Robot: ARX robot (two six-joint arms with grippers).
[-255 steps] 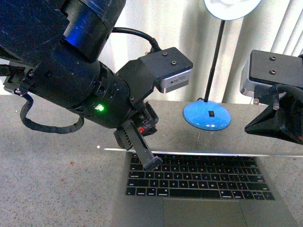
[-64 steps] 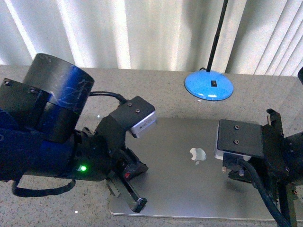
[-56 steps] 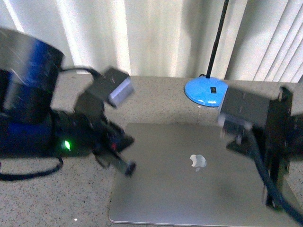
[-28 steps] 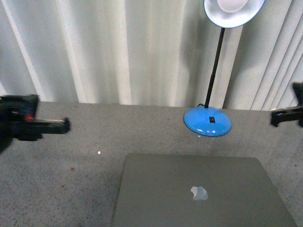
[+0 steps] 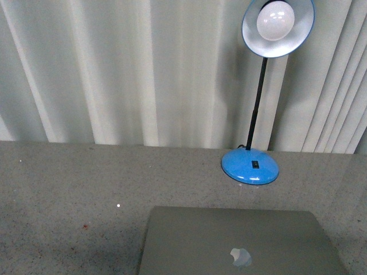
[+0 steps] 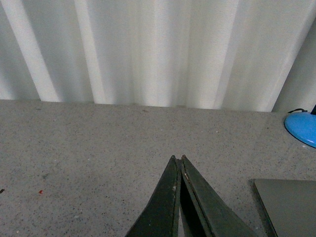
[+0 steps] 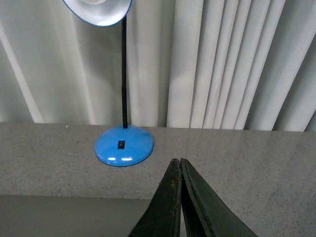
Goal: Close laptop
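Note:
The silver-grey laptop (image 5: 241,240) lies shut and flat on the grey table, lid up, its pale apple logo facing me at the bottom of the front view. Neither arm shows in the front view. A corner of its lid shows in the left wrist view (image 6: 291,205), and its lid edge shows in the right wrist view (image 7: 74,217). My left gripper (image 6: 178,159) is shut and empty, above bare table beside the laptop. My right gripper (image 7: 177,161) is shut and empty, by the laptop's far edge.
A blue desk lamp stands behind the laptop, its round base (image 5: 250,167) on the table and its head (image 5: 278,26) high up. The base also shows in the right wrist view (image 7: 123,145). White vertical blinds (image 5: 114,69) close off the back. The grey speckled table (image 5: 69,189) stretches left.
The laptop went from open to shut. Both arms have lifted off the lid, drawn out to the sides and left the front view. The view has tilted upward.

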